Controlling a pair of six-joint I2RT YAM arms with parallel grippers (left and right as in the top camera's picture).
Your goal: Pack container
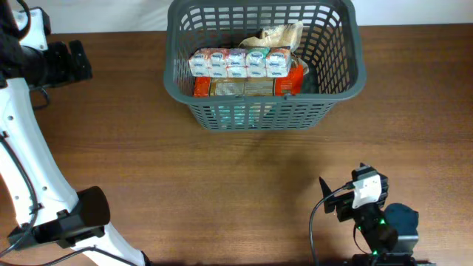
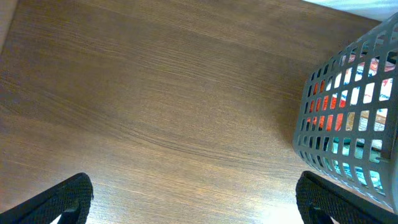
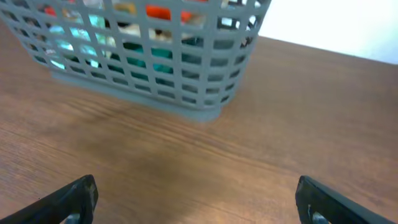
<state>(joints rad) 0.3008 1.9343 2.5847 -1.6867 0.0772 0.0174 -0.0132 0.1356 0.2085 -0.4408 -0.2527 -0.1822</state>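
The dark grey lattice container [image 1: 341,80] stands at the back middle of the wooden table. It holds a row of small white snack cartons [image 1: 238,62], orange packs [image 1: 294,78] and a crumpled beige bag [image 1: 279,35]. My left gripper [image 1: 80,60] is open and empty at the far left, well apart from the container, whose corner shows in the left wrist view [image 2: 348,118]. My right gripper [image 1: 336,198] is open and empty near the front right. The container shows ahead of it in the right wrist view [image 3: 155,68]. Both wrist views show wide-apart fingertips over bare wood [image 2: 193,202] [image 3: 199,202].
The white left arm [image 1: 22,148] runs down the table's left side. The right arm's base [image 1: 384,229] sits at the front edge. Bare wooden tabletop [image 1: 222,185] lies between the container and the front.
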